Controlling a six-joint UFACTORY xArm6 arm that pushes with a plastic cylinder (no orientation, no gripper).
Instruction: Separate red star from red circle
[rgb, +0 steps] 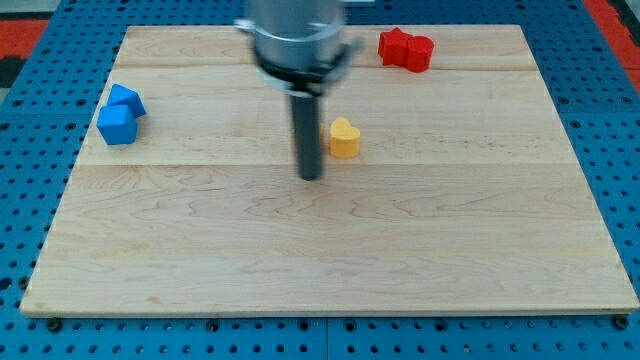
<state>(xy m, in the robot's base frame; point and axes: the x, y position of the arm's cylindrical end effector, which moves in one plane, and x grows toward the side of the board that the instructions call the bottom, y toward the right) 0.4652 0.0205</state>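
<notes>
I have no jaws to open or close here: my arm ends in a straight dark rod hanging from a grey cylindrical mount (298, 40) that enters from the view's top, so I hold nothing. My tip (310, 177) rests on the pale wooden board (330, 270), a little left of the view's centre and in its upper half. Just to the view's right of the rod, near it but not touching as far as I can see, sits a small yellow heart-shaped block (344, 138). The two task pieces lie well away from my tip, close to the board's top edge and right of centre: the red star-shaped block (395, 44) stands on the left of the pair and the red round block (419, 54) on its right, the two pressed together so that no gap shows between them. Far over at the view's left edge of the board are two blue blocks, also touching: a blue triangular block (127, 99) above and a blue cube-like block (116, 125) just below it. The board lies on a blue perforated table (20, 180) that shows on all sides around it.
</notes>
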